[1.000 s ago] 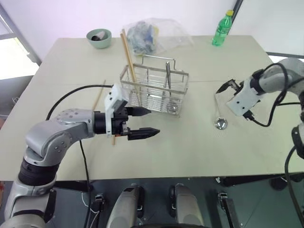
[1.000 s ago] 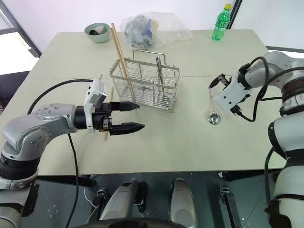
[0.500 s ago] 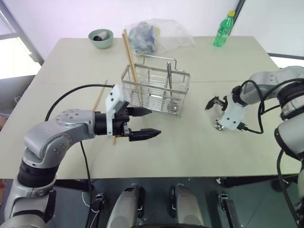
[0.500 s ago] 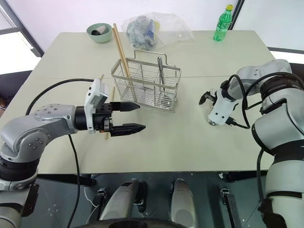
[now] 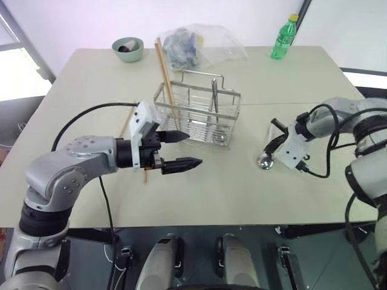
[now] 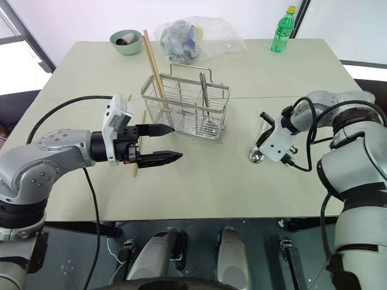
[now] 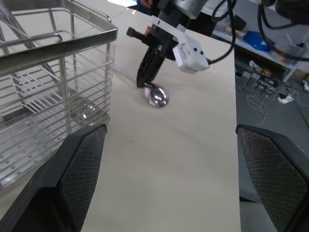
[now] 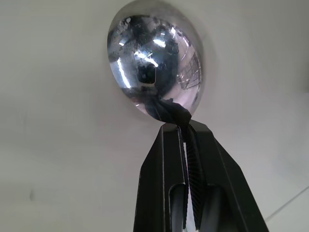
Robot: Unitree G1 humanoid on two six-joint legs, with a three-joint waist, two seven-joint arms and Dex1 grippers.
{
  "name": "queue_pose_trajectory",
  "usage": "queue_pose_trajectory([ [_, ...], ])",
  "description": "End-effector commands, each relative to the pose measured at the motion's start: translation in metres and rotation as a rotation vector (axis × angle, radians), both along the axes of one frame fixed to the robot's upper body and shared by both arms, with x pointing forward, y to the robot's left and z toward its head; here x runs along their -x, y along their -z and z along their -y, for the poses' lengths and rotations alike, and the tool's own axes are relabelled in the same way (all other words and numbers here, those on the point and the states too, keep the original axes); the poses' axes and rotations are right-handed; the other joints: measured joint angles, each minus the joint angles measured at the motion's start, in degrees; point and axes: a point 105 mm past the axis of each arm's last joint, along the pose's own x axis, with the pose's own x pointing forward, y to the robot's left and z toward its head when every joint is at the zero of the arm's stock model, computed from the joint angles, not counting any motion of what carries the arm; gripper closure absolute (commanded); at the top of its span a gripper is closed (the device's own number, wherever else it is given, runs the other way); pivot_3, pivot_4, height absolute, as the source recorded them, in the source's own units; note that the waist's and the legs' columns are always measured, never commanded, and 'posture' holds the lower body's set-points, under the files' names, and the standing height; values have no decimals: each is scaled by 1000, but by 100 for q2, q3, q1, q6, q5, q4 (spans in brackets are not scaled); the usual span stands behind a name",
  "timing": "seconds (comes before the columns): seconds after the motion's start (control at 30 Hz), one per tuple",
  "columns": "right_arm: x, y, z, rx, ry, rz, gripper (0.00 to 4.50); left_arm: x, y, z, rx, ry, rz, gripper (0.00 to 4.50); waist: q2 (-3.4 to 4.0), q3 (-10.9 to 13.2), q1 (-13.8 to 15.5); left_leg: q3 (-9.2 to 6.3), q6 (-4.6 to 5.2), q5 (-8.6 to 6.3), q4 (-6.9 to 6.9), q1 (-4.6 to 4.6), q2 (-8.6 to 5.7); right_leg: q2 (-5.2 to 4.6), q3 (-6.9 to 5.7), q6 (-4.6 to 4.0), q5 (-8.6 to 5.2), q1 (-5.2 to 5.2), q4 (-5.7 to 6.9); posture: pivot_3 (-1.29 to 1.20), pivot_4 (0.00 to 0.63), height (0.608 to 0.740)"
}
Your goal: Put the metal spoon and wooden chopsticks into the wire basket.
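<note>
The wire basket (image 5: 196, 116) is seen mid-table, one of the wooden chopsticks (image 5: 164, 69) leaning in it toward 11 o'clock, another (image 5: 127, 121) lying at the basket's 9 o'clock. The left gripper (image 5: 183, 150) is held released, jaws wide, empty. The right gripper (image 8: 184, 133) is clenched on the metal spoon (image 8: 155, 66) just behind its bowl, at the basket's 4 o'clock; this pinch is revealed by the right wrist view.

The left gripper (image 7: 166, 181) stands wide open beside the basket (image 7: 53, 92), while the right gripper (image 7: 145, 86) pinches the spoon (image 7: 157, 96) on the desk (image 7: 183, 145).
</note>
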Motion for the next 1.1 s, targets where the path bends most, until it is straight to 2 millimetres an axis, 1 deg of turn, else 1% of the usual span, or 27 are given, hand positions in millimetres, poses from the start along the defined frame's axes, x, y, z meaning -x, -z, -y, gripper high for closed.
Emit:
queue_pose_trajectory([
  [0.03, 1, -19, -8, -171, 72, -67, 4429, -3, -16, -6, 17, -9, 59, 0, -1, 1, -9, 0, 0, 0, 1, 0, 0, 1, -1, 2, 1, 2, 0, 0, 150, 669],
  [0.1, 1, -25, -13, -256, 112, -149, 4429, -4, -17, -7, 20, -12, 62, 0, -1, 1, -13, -2, 1, 0, 0, 2, 1, 1, -5, 11, 7, 7, -4, 0, 150, 669],
  [0.17, 2, -38, -15, -364, 185, -235, 4429, -7, -20, -8, 26, -17, 66, 0, 3, 2, -13, -11, 2, -1, 1, 3, 3, 1, -12, 12, 8, 13, -9, 0, 150, 669],
  [0.2, 6, -48, -19, -434, 228, -301, 4429, -8, -22, -9, 28, -18, 68, 0, 17, 11, -14, -11, 2, -1, 1, 3, 3, 0, -13, 12, 8, 12, -8, 0, 150, 669],
  [0.23, 8, -62, -28, -525, 267, -370, 4429, -9, -24, -10, 29, -20, 71, 0, 34, 28, -11, -12, 1, -1, 1, 1, 2, 0, -15, 6, 5, 8, -7, 0, 150, 669],
  [0.27, 10, -74, -35, -594, 284, -414, 4429, -10, -25, -11, 29, -20, 74, 0, 36, 30, -12, -10, -1, -1, -1, -7, -1, -2, -20, -3, 0, -1, -7, 0, 150, 669],
  [0.37, 4, -117, -50, -798, 347, -521, 4429, -14, -30, -12, 29, -21, 86, 0, 34, 31, -10, -20, -22, -10, -12, -7, 6, 4, -20, -9, -3, -2, -13, 0, 150, 669],
  [0.4, 3, -134, -54, -871, 371, -569, 4429, -15, -32, -12, 29, -21, 91, 0, 33, 31, -9, -22, -28, -13, -12, -5, 7, 4, -20, -10, -4, -2, -13, 0, 150, 669],
  [0.43, 3, -155, -57, -965, 399, -633, 4429, -17, -34, -13, 29, -22, 97, 0, 34, 31, 0, -23, -30, -14, -13, -5, 6, 5, -20, -10, -4, -1, -13, 0, 150, 669],
  [0.47, 5, -174, -59, -1051, 417, -700, 4429, -18, -35, -13, 28, -23, 103, 0, 35, 32, 8, -23, -32, -13, -14, -7, 6, 3, -20, -10, -4, -2, -13, 0, 150, 669],
  [0.53, 11, -206, -60, -1193, 416, -802, 4429, -20, -37, -13, 28, -22, 109, 0, 37, 33, 20, -23, -33, -14, -15, -11, 5, 0, -20, -11, -5, -6, -14, 0, 150, 669],
  [0.57, 13, -217, -59, -1242, 409, -833, 4429, -20, -37, -12, 29, -21, 112, 0, 36, 34, 23, -23, -34, -15, -15, -12, 4, -4, -20, -11, -5, -7, -15, 0, 150, 669],
  [0.6, 15, -223, -58, -1270, 405, -855, 4429, -20, -38, -12, 30, -20, 113, 0, 36, 34, 22, -25, -34, -15, -17, -13, 4, -7, -20, -11, -5, -7, -19, 0, 150, 669],
  [0.67, 16, -231, -56, -1317, 392, -864, 4429, -20, -38, -11, 31, -18, 118, 0, 35, 33, -1, -26, -33, -17, -21, -13, 4, -7, -21, -12, -5, -3, -30, 0, 150, 669],
  [0.77, 16, -232, -59, -1340, 384, -898, 4429, -20, -38, -10, 33, -19, 125, 0, 37, 34, -28, -25, -30, -18, -21, -9, 2, -11, -21, -12, -4, 2, -35, 0, 150, 669],
  [0.83, 15, -229, -64, -1336, 381, -924, 4429, -21, -39, -9, 37, -21, 129, 0, 37, 34, -45, -25, -30, -17, -21, -9, 3, -11, -21, -11, -4, 0, -32, 0, 150, 669],
  [0.93, 9, -218, -71, -1315, 375, -904, 4429, -22, -41, -9, 44, -29, 137, 0, 37, 34, -116, -26, -31, -13, -26, -10, 3, -11, -22, -4, 1, -1, -31, 0, 150, 669],
  [1.03, -3, -215, -82, -1387, 392, -890, 4429, -22, -43, -10, 52, -34, 138, 0, 37, 34, -153, -26, -29, -11, -26, -10, 2, -10, -25, 10, 8, 1, -30, 0, 150, 669],
  [1.1, -8, -207, -87, -1387, 409, -889, 4429, -23, -43, -10, 50, -38, 142, 0, 38, 34, -153, -26, -26, -8, -26, -10, 2, -10, -25, 10, 8, -1, -27, 0, 150, 669],
])
